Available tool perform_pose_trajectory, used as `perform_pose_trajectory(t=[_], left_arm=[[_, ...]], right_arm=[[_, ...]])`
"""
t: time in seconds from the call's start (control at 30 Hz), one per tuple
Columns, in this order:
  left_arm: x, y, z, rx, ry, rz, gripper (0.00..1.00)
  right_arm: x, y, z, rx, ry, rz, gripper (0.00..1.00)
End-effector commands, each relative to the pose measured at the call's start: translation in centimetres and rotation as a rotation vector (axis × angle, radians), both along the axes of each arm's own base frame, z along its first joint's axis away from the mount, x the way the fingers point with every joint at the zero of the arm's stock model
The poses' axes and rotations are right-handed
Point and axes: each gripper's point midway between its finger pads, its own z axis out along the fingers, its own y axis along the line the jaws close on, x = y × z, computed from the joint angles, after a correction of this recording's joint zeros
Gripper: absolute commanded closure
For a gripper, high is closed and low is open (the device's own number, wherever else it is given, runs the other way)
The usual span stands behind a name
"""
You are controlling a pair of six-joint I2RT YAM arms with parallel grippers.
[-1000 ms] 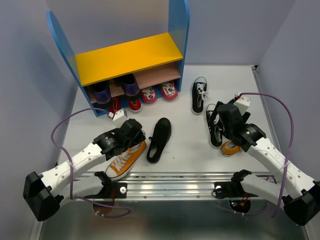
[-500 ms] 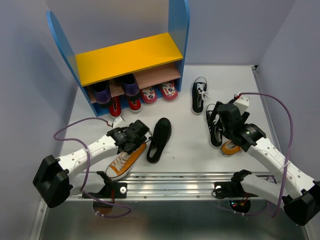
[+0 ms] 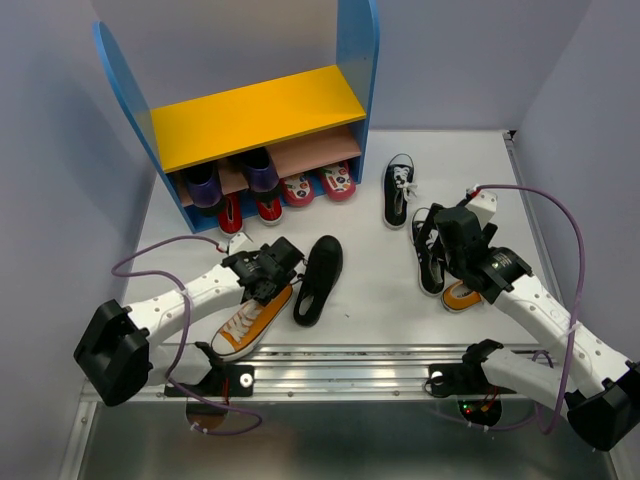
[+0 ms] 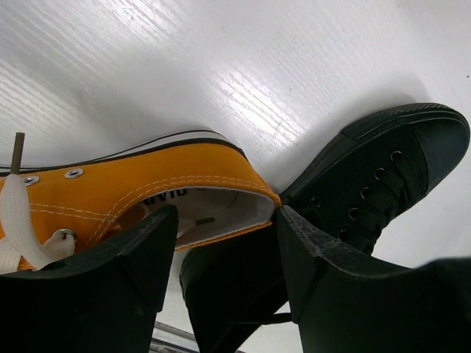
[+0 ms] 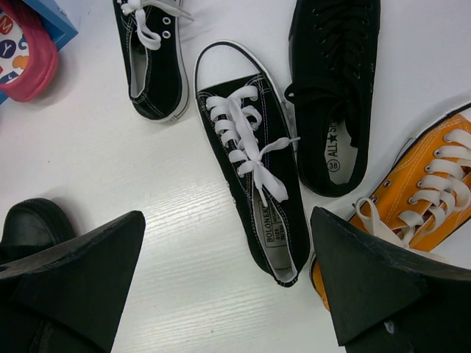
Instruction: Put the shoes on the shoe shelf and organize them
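Observation:
The shoe shelf [image 3: 260, 115] stands at the back left. An orange sneaker [image 3: 250, 318] lies front left, with an all-black shoe [image 3: 318, 278] beside it. My left gripper [image 3: 272, 268] is open, and its fingers straddle the orange sneaker's heel [image 4: 147, 184] next to the black shoe [image 4: 383, 162]. One black canvas sneaker [image 3: 398, 192] lies right of the shelf. My right gripper [image 3: 440, 235] is open and empty above the other canvas sneaker [image 5: 254, 169]. A second all-black shoe [image 5: 335, 95] and a second orange sneaker [image 5: 434, 191] lie beside that one.
Purple shoes [image 3: 205, 185] stand on the shelf's lower board. Red and pink children's shoes [image 3: 298, 188] sit at its foot. A metal rail [image 3: 340, 375] runs along the near edge. Grey walls close in on both sides. Purple cables loop off both arms.
My left arm has swung round and its gripper has moved a little down to the orange sneaker's heel. The right arm and the shoes have not moved.

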Motion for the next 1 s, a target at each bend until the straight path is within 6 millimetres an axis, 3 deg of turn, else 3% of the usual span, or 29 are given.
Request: perform_pose_trajectory(t=[0.0,0.33,0.5,0.6,0.7,0.77,0.83,0.97], left_arm=[[1.8,-0.8,1.4,0.010,-0.060,0.006,0.33],[2.4,-1.8,0.6,0.075,-0.026,-0.088,0.30],[2.7,-2.9,0.9,0.091,-0.046,-0.157,0.54],[3.0,-3.5,1.2,0.107,-0.061,-0.203,0.56],[3.1,-4.4,1.4,0.128,-0.073,-0.267,0.67],[3.1,-5.3,1.1,0.126,-0.073,-0.319,0.90],[3.1,-6.3,0.6,0.114,-0.064,-0.365,1.00],[2.9,-8.4,0.1,0.127,-0.053,-0.468,1.00]], right_arm=[[0.6,0.3,2.3,0.039,-0.073,0.002,0.00],[0.3,0.0,1.8,0.036,-0.068,-0.007,0.00],[0.3,-0.1,1.7,0.033,-0.069,-0.009,0.00],[0.2,-0.2,1.7,0.030,-0.069,-0.011,0.00],[0.2,-0.2,1.6,0.031,-0.067,-0.014,0.00],[0.2,-0.2,1.5,0.032,-0.065,-0.016,0.00],[0.2,-0.2,1.4,0.033,-0.065,-0.018,0.00],[0.1,-0.3,1.3,0.029,-0.064,-0.020,0.00]])
